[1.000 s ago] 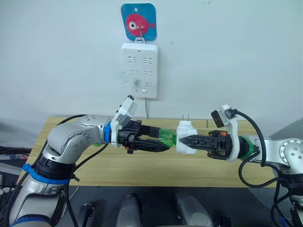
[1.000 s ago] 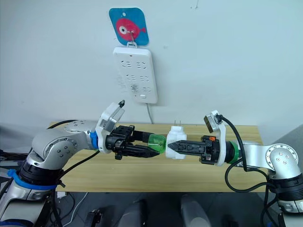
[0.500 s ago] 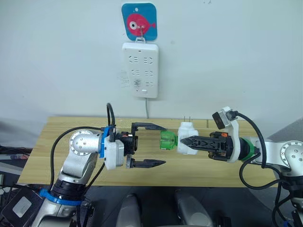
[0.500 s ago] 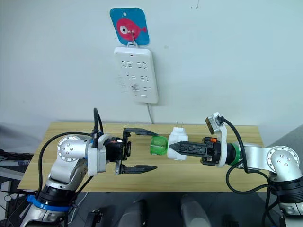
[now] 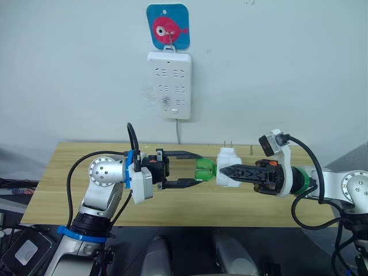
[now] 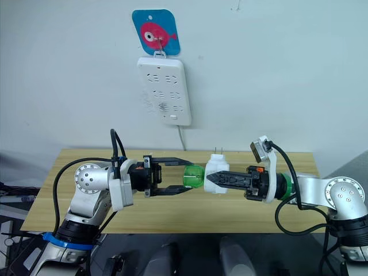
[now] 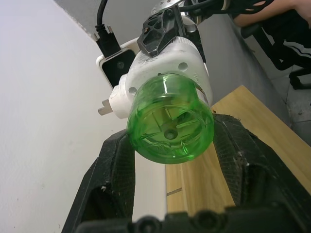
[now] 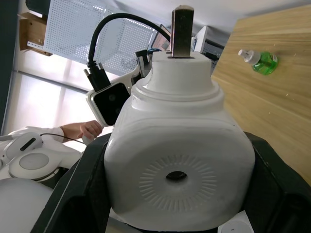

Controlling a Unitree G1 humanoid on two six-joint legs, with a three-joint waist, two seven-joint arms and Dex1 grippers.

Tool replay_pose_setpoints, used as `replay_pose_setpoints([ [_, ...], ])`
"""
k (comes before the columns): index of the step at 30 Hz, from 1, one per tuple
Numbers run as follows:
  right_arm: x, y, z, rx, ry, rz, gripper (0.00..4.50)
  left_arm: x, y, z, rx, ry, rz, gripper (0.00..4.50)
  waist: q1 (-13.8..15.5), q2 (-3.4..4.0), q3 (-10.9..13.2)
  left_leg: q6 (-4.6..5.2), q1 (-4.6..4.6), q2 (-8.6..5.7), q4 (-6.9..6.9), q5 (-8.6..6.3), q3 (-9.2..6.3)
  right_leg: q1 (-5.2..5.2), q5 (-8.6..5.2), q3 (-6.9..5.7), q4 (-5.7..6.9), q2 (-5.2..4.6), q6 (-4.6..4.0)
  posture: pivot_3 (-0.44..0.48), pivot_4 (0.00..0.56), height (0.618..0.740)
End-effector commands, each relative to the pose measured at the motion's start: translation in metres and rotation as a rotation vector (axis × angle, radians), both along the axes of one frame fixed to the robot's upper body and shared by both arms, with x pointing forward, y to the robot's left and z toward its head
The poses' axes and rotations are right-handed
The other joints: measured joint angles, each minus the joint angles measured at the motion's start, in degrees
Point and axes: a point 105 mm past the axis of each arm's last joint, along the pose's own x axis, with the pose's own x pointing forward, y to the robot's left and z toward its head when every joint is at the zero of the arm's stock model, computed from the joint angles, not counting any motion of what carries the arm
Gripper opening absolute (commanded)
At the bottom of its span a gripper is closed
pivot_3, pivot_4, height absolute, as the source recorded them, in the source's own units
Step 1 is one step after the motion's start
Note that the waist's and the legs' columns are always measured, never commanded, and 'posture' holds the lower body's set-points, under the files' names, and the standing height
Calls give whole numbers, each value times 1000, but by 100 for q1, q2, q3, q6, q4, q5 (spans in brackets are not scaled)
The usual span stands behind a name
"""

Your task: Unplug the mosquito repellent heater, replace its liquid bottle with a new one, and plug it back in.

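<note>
Wooden table [image 5: 69, 190], heater [image 5: 228, 167] in right claw [image 5: 225, 171].

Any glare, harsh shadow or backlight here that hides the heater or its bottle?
Left eye view: even light, with the heater and green bottle plainly readable and only soft shadow beside the power strip. Left wrist view: light shines through the bottle, while the black fingers flanking it are dark. Right wrist view: the bright windows behind are washed out, but the heater's face is evenly lit.
</note>
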Motion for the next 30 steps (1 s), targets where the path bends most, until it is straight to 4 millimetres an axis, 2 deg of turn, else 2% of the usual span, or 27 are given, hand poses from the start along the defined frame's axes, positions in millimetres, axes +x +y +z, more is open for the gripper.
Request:
replay_pose_setpoints([
  [1, -8, 5, 11, 33, -37, 43, 3032, -9, -13, 8, 6, 25, -54, 2167, -1, 0, 0, 0, 0, 0, 1, 0, 0, 0, 0, 1, 0, 0, 0, -180, 201, 732],
  [2, -8, 5, 11, 32, -37, 45, 3032, -6, -11, 6, 29, 132, -43, 2167, -1, 0, 0, 0, 0, 0, 1, 0, 0, 0, 0, 1, 0, 0, 0, -177, 202, 732],
  [4, -9, 5, 10, 28, -36, 50, 3032, 5, -4, 0, 77, 532, 32, 2167, -11, -1, 1, 0, 0, 0, 1, 0, -1, 0, 0, 0, 2, 0, 0, -173, 201, 732],
  [5, -9, 5, 10, 26, -36, 54, 3032, 6, 1, 1, 92, 753, 33, 2167, -18, 0, 2, 0, 0, 2, 1, 0, -8, 0, -1, -3, 6, 1, 1, -170, 200, 732],
  [6, -9, 5, 10, 25, -36, 56, 3032, 4, 3, 3, 106, 889, 23, 2167, -20, 0, 2, 0, 0, 2, 1, 0, -13, 0, -1, -6, 8, 2, 1, -170, 200, 732],
  [8, -11, 6, 9, 20, -35, 65, 3032, 0, 10, 13, 141, 1062, -22, 2167, -24, 2, 4, 0, 0, 1, 2, 0, -19, -1, -1, -14, 12, 3, 2, -170, 200, 732],
  [10, -12, 7, 9, 18, -33, 72, 3032, 0, 14, 28, 129, 1141, -58, 2167, -20, 2, 7, 0, -1, 0, 1, 0, -19, -1, -2, -16, 9, 4, 2, -164, 201, 732],
  [16, -12, 8, 9, 20, -33, 74, 3032, -3, 13, 34, 122, 1103, -43, 2167, -5, 3, 13, 0, -1, 2, -7, 0, -18, -2, -1, -17, 4, 4, 1, -164, 201, 732],
  [20, -12, 8, 9, 21, -34, 73, 3032, 2, 16, 16, 187, 927, 56, 3534, 2, 5, 16, -1, -1, 2, -8, 0, -17, -3, -1, -15, 3, 4, 0, -162, 203, 732],
  [23, -12, 7, 9, 20, -34, 71, 3032, 7, 20, 1, 227, 638, 124, 4451, 6, 7, 17, -1, 1, 2, -8, 1, -13, -2, -1, -10, 3, 3, 0, -163, 203, 732],
  [26, -12, 8, 9, 20, -35, 71, 3032, 1, 19, -7, 184, 368, 93, 4500, 27, 6, 18, -1, 1, 1, -8, 1, -7, -2, 0, -5, 1, 1, -1, -163, 203, 732],
  [29, -12, 8, 9, 21, -35, 73, 3032, -6, 12, 2, 65, 69, 58, 4500, 86, 4, 19, -1, -1, -1, -5, 1, 0, -1, 4, -2, -4, -4, -8, -158, 203, 732],
  [30, -12, 8, 9, 21, -35, 74, 3032, -7, 11, 2, 49, 24, 50, 4500, 119, 3, 19, -1, -1, -1, -4, 0, 2, -2, 7, 0, -4, -4, -14, -158, 203, 732],
])
